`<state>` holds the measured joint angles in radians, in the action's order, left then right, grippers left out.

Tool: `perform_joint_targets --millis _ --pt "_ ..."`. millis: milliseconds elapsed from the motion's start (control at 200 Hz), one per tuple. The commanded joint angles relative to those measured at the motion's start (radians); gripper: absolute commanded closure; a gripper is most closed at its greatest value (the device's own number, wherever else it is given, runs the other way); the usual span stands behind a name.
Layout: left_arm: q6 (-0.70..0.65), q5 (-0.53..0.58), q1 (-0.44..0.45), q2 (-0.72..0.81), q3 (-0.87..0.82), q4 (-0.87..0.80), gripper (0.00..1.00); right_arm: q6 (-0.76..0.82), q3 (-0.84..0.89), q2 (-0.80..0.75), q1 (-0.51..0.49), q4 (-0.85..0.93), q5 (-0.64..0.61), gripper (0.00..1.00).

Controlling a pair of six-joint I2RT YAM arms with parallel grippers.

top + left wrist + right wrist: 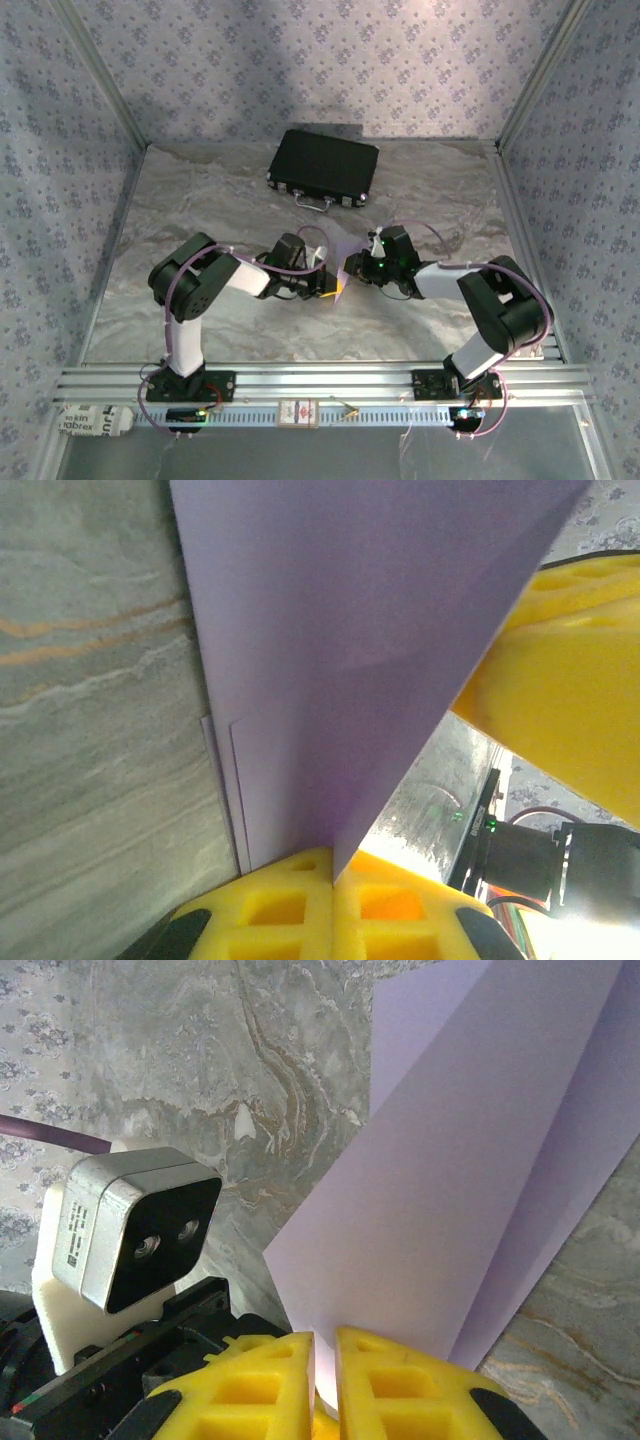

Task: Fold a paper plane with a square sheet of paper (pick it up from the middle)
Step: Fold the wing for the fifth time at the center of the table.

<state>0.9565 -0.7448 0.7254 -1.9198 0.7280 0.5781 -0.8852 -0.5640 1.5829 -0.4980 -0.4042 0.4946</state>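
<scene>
The pale lilac sheet of paper hangs folded above the table's middle, held between both arms. In the left wrist view the paper rises as a broad folded flap out of my left gripper, whose yellow pads are shut on its lower edge. In the right wrist view the paper shows layered flaps and a long crease, and its corner runs down into the narrow slit of my right gripper, shut on it. Seen from above, the left gripper and the right gripper almost touch. Whether the folds form the paper plane's dart shape I cannot tell.
A black case lies at the back of the marbled table. On the front rail sit a small red block and a white packet. Patterned walls close off three sides. The left wrist's camera housing sits close beside the right gripper.
</scene>
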Motion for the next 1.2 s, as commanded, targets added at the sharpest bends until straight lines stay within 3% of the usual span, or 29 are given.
perform_joint_targets --millis 0,1194 --pt "0.022 -0.023 0.017 -0.044 -0.024 0.010 1.00 -0.001 -0.035 0.027 0.003 -0.026 0.015 0.86" --pt "0.095 -0.008 -0.018 -0.079 -0.044 -0.020 1.00 0.013 -0.092 0.155 0.042 -0.007 0.040 0.85"
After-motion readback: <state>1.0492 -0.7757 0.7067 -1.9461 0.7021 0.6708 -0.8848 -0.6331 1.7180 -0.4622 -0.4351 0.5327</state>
